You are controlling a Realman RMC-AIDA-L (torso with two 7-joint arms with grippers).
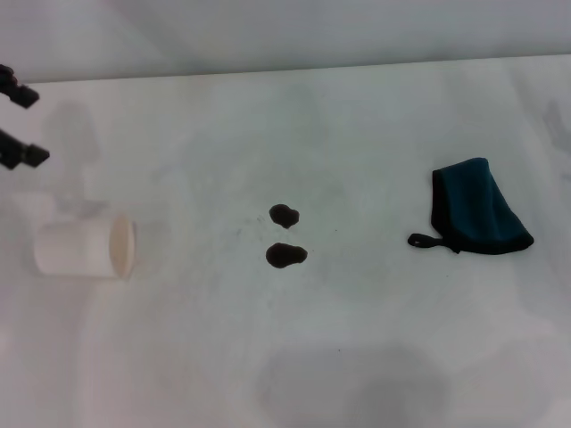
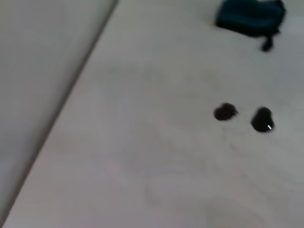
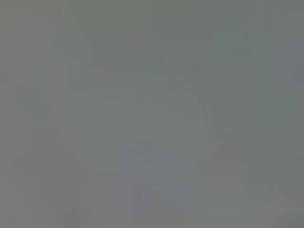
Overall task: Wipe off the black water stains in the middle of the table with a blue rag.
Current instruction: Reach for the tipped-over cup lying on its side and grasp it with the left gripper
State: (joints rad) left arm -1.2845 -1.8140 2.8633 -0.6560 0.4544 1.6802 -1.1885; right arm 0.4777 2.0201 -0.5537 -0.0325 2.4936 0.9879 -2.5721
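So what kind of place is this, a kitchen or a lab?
Probably a robot test bench, not a kitchen: a plain white tabletop holding only two small dark liquid blobs, a dark teal folded cloth and a tipped white paper cup.

open table (image 1: pixel 357 357) around blue rag (image 1: pixel 477 207), tipped white cup (image 1: pixel 85 248) far left

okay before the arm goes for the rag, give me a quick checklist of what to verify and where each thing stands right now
1. Blue rag lies free on the table, nothing on it: ok.
2. Black water stains unwiped, two blobs near the middle: ok, ready for wiping.
3. Path between rag and stains bare: ok.
4. White paper cup lies tipped on its side, well apart from the stains: ok.
5. Left gripper at the table's left edge, fingers apart, holding nothing: ok.
6. Right gripper position: cannot tell, not in view.
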